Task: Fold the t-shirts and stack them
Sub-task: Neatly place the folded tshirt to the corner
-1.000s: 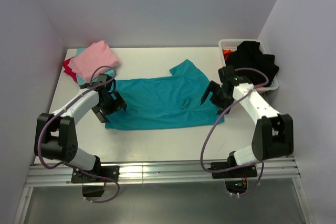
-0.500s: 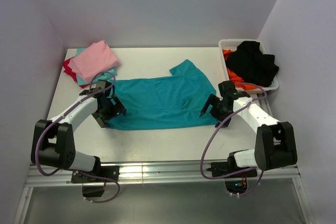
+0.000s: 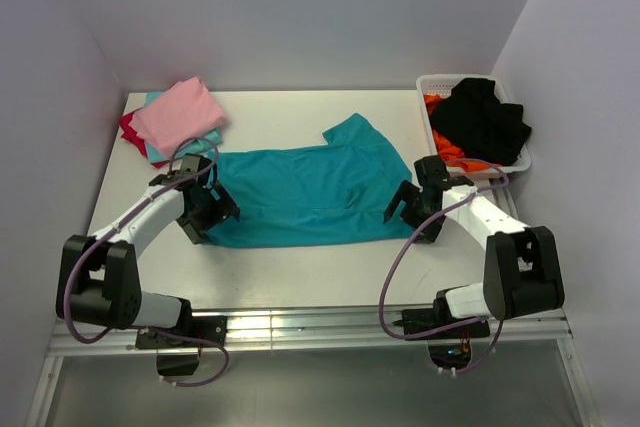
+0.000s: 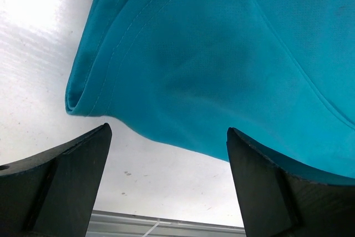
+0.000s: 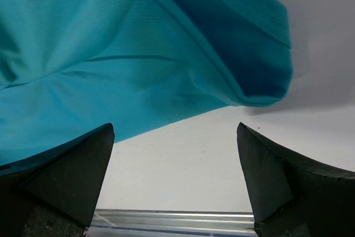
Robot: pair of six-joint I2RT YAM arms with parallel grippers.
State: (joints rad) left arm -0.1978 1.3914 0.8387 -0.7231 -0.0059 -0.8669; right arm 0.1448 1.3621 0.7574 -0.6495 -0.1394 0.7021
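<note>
White table [image 3: 300, 267] holds your teal t-shirt [image 3: 300, 197] flat. Your left gripper [image 3: 207, 207] and right gripper [image 3: 407, 209] sit spread wide at its near corners, ready to pinch.

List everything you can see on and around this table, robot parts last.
teal shirt: one, teal, spread flat mid-table
pink shirt: one, pink, folded, top of the far-left pile
red shirt: one, red, under the pink one
light teal shirt: one, pale teal, in the same pile
basket: one, white, far right corner
black cloth: one, black, heaped in the basket
orange cloth: one, orange, beneath the black cloth
table: one, white
rail: one, silver, near edge
left arm: one, white and black
right arm: one, white and black
left gripper: black, open, at the teal shirt's left edge
right gripper: black, open, at its right edge
</note>
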